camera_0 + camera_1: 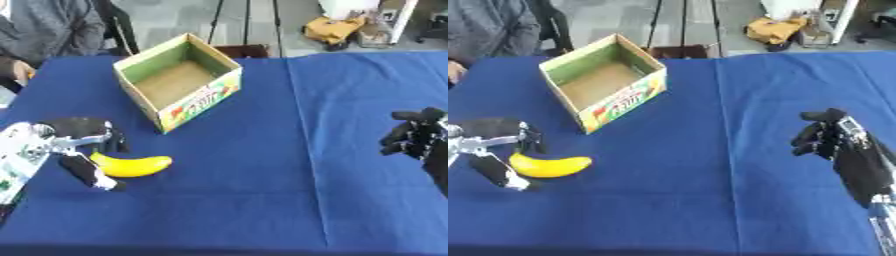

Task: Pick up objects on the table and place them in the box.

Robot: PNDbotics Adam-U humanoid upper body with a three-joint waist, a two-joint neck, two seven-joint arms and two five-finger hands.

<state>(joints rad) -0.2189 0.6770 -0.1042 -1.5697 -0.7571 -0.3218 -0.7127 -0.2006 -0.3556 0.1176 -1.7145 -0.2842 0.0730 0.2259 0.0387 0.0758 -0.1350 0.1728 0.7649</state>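
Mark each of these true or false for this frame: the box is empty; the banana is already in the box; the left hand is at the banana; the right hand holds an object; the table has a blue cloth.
1. The box is empty. True: only its bare bottom shows.
2. The banana lies in the box. False: it lies on the blue cloth, nearer the robot than the box.
3. The left hand is at the banana. True: its fingers sit around the banana's left end.
4. The right hand holds an object. False: nothing shows in it.
5. The table has a blue cloth. True.
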